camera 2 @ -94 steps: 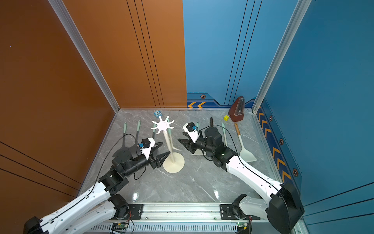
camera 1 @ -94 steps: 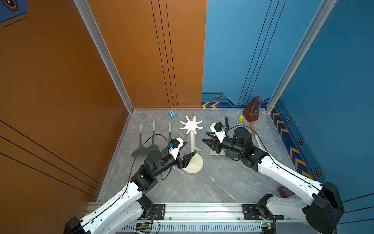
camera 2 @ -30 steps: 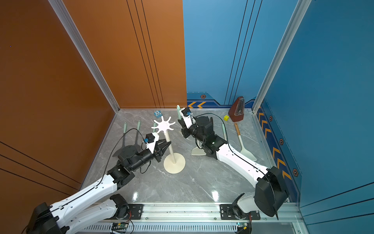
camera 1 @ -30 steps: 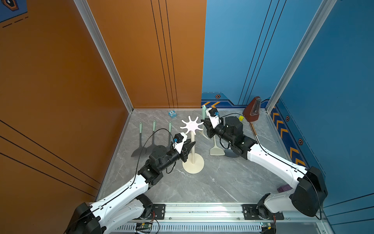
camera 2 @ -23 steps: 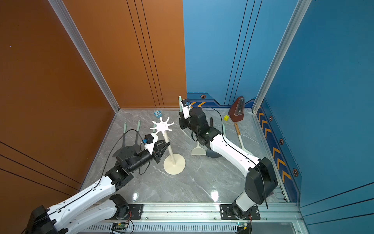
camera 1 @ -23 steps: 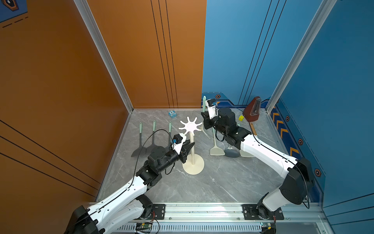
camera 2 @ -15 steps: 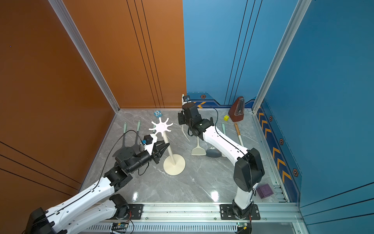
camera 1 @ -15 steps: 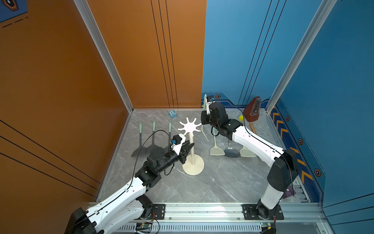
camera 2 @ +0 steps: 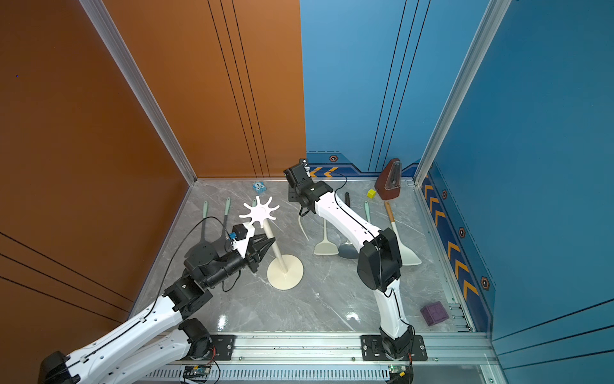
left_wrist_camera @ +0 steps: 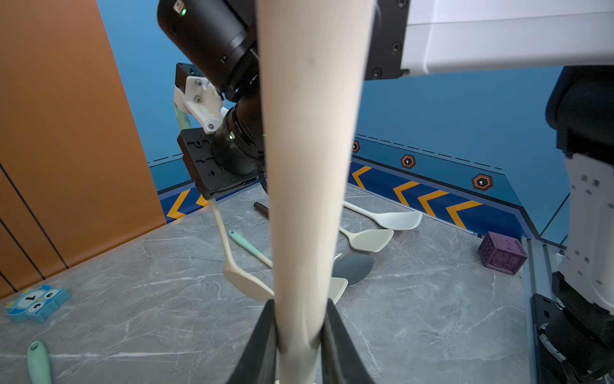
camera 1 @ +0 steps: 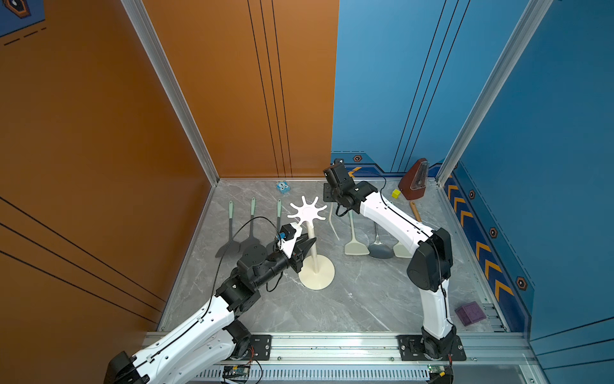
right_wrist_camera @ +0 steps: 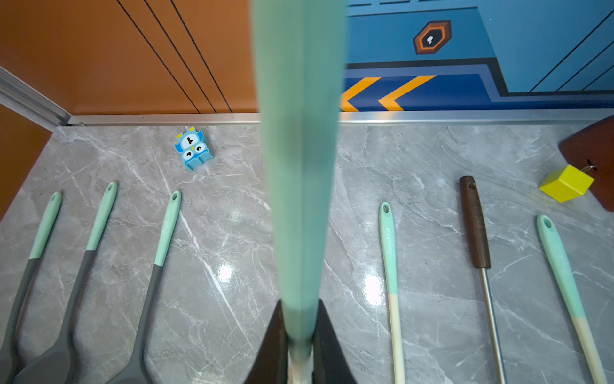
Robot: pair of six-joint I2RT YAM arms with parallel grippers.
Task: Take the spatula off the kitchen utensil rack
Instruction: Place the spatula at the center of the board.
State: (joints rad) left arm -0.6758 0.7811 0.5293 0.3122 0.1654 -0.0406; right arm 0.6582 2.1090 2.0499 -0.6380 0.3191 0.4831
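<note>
Left gripper (left_wrist_camera: 299, 319) is clamped on the cream pole of the kitchen utensil rack (camera 1: 307, 211), partway up and below the star disc. The jaws are nearly together with the pole pinched between them. The rack stands upright on its round base on the grey marble table (camera 1: 349, 309).

Right gripper (right_wrist_camera: 299, 335) is closed around the spatula (left_wrist_camera: 247, 284) (mint-green handle, cream shaft and blade), gripping the lower end of the green handle. The handle points up past the fingers and the blade hangs down toward the table; can't tell if it touches. The spatula is apart from the rack, just beside the star disc on the robot's right, toward the back wall.

Three grey spatulas (camera 1: 251, 229) lie in a row left of the rack. The cream spatulas (camera 1: 355, 246) and a grey spoon (camera 1: 380, 251) lie flat on the right. The blue owl block (camera 1: 283, 187), yellow cube (camera 1: 395, 193) and brown metronome (camera 1: 413, 179) are near the back wall. The purple cube (camera 1: 470, 313) is at front right.
</note>
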